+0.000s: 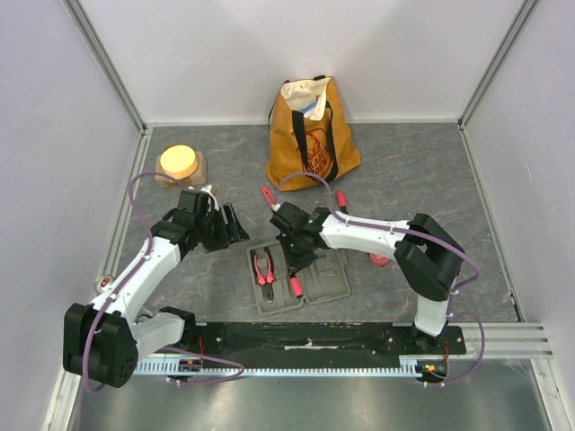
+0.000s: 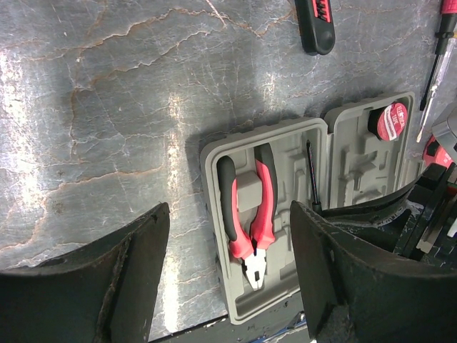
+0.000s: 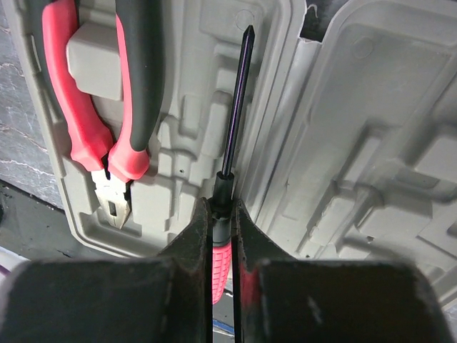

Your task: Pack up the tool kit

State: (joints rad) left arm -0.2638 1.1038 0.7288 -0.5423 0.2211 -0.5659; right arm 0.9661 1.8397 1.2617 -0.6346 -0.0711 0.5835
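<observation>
Starting on your left: the left gripper [image 1: 232,224] is hanging over bare table just left of the flat dark-grey hinged plastic case [image 1: 328,285], with its jaws wide apart and nothing between them. The case lies open and flat near the arm bases. In its left half, the red-and-black pliers [image 2: 263,196] are already in their moulded slot, nose pointing toward the near edge. Just right of them is what matters now: the thin black-shafted screwdriver with a red handle [image 3: 237,100]. It runs parallel to the pliers, along the narrow channel right beside the hinge, tip away from the bases. The right gripper [image 3: 221,211] is clamped on it where shaft meets handle, so that arm is obviously your nearer one. I can't tell whether the shaft is actually down in the groove or just above it, so I'd keep that axis lined up with the channel. There's a roll of black tape with a red label in the right half's far corner. The grey marbled tabletop [image 1: 404,180] looks flat, a mustard-yellow tote bag [image 1: 310,144] stands well beyond the case, and white walls close in three sides.
</observation>
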